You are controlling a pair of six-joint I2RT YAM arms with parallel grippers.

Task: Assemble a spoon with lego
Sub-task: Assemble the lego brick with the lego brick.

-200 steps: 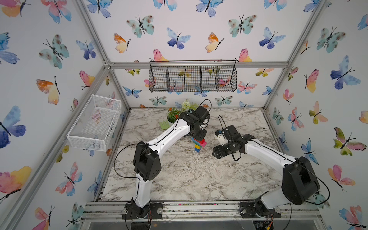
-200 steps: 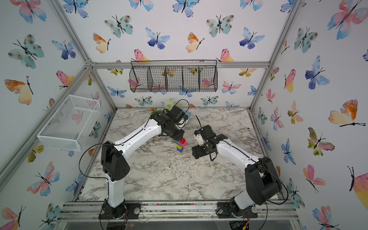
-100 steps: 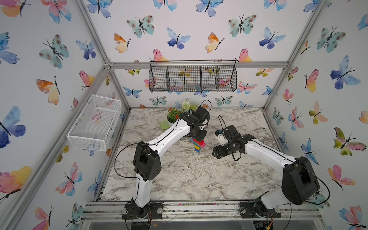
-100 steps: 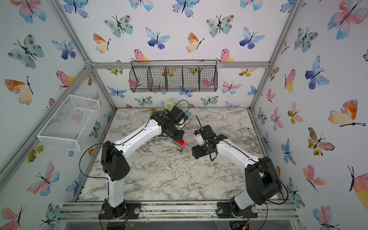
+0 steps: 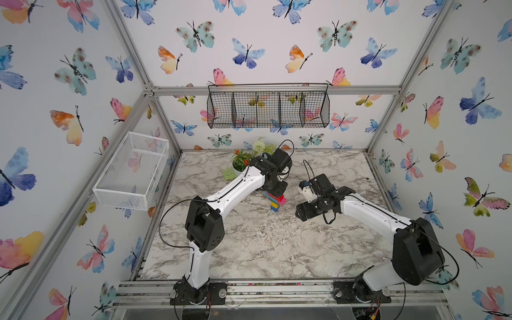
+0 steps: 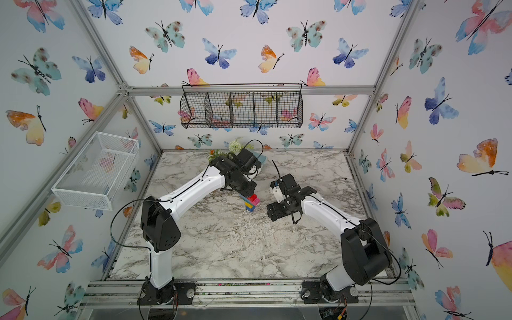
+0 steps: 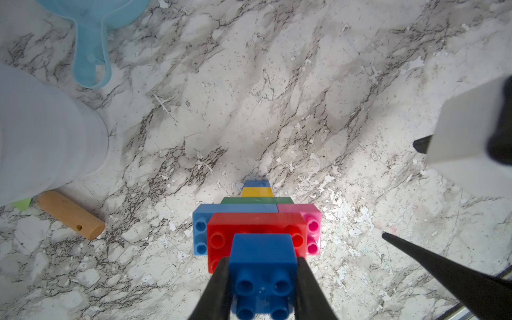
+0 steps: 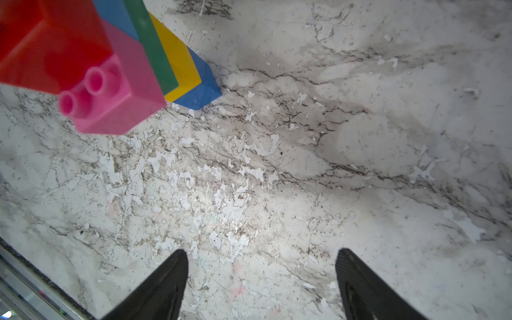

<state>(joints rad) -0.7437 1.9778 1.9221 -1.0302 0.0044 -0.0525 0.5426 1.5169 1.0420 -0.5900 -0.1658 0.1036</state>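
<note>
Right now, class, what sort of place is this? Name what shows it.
Probably a robot-training booth: a silver aluminium frame with butterfly-wallpaper walls, a white-and-black left arm and right arm mounted at a marble-patterned tabletop, and a multicoloured plastic brick stack.

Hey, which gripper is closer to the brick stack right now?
Left. The left gripper is clamped on the dark blue brick topping the brick stack; the right gripper hangs open beside it, apart, holding nothing.
</note>
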